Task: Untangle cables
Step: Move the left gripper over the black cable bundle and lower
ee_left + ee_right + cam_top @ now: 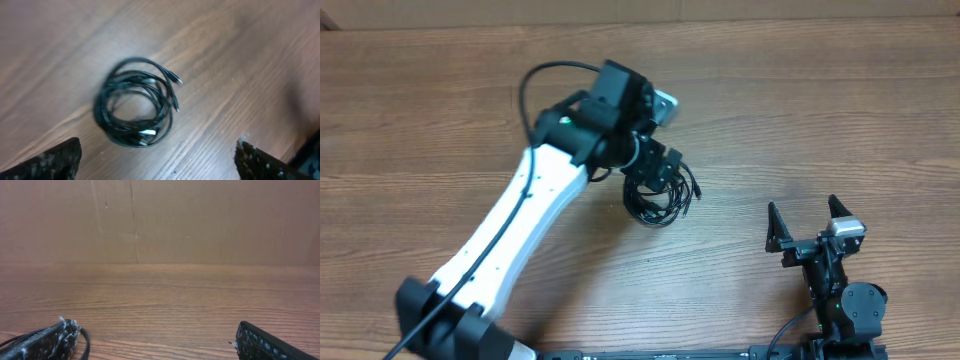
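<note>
The wood-grain desk (840, 100) runs back to a plain brown wall panel (200, 220). The cables (135, 105) lie on it near the middle, coiled together in one loose ring with plug ends poking out. The left tool (157, 150) hangs over them, spread wide and gripping nothing. The right tool (802, 222) sits well apart near the front edge, also spread and empty.

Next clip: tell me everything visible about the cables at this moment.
The cables are thin, black, rubbery-looking cords wound together in one loose round coil, not separated. Two small plug ends stick out on one side, and a pale connector shows within the loops. The coil lies flat on the wooden table, near its middle. The left end effector hangs over it, open, not touching it in the wrist view. The cord count is unclear.
</note>
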